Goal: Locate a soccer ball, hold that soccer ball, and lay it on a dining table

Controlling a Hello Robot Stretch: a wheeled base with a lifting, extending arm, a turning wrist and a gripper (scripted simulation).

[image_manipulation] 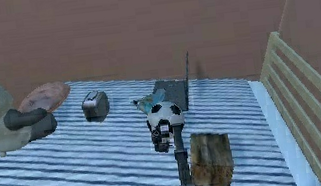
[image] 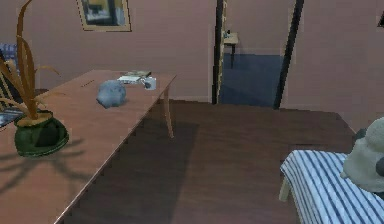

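On the arm side view, the dark arm bar (image_manipulation: 183, 169) rises over a blue-and-white striped bed (image_manipulation: 86, 165). At its far end I see the gripper (image_manipulation: 158, 132). Just above it is a round white ball with black marks (image_manipulation: 167, 111). It is the soccer ball. The striped cover lies right behind it, so I cannot tell whether the gripper holds anything. A long wooden table (image: 110, 135) runs along the forward view's left.
On the bed lie a plush toy (image_manipulation: 0, 117), a pinkish cushion (image_manipulation: 44, 96), a small metal clock-like thing (image_manipulation: 95, 105), a thin dark upright panel (image_manipulation: 187, 78) and a wooden box (image_manipulation: 211, 159). The table bears a potted plant (image: 38, 132) and a grey lump (image: 110, 94). A doorway (image: 255, 60) opens ahead.
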